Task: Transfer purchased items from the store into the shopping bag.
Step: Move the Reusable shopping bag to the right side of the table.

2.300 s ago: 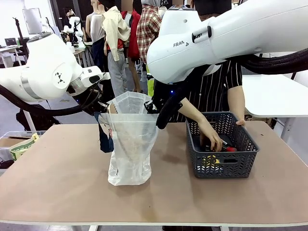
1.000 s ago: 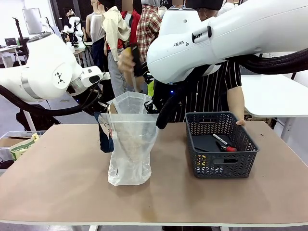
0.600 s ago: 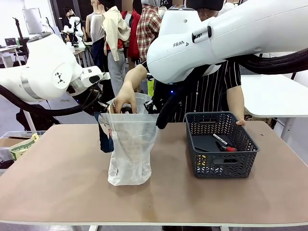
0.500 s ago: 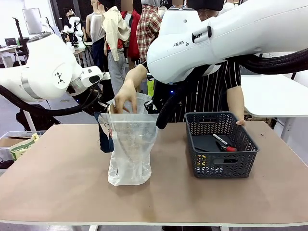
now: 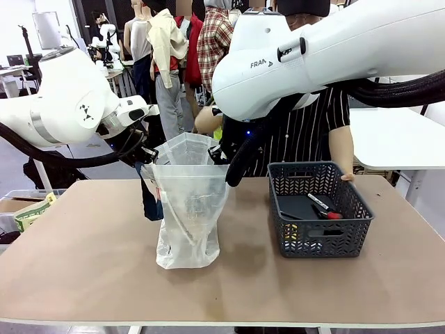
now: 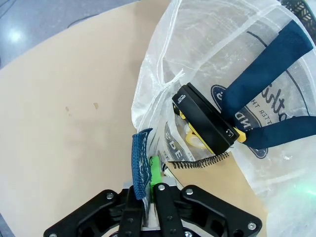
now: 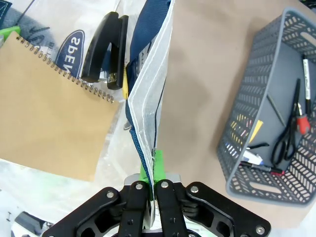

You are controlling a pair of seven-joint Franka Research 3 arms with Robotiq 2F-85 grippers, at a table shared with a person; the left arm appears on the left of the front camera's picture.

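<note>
The shopping bag [image 5: 189, 209] stands open at centre frame, with the left gripper [image 6: 147, 180] and right gripper [image 7: 151, 170] each clenched on its rim. Purchased items [image 5: 318, 202] lie in the basket [image 5: 320, 245] at right.

Two glossy white rounded arms: left arm [image 5: 69, 97] has small black marks and a grey band, right arm [image 5: 313, 56] has black "FRAN" lettering [image 5: 261, 63], and each trails a thick black ribbed cable [image 5: 400, 90]. Left gripper [image 6: 148, 180] and right gripper [image 7: 152, 170]: black linkages, silver screws, green pads [image 7: 159, 164]. Person wears a black short-sleeved top [image 5: 313, 132] with thin white stripes.
</note>
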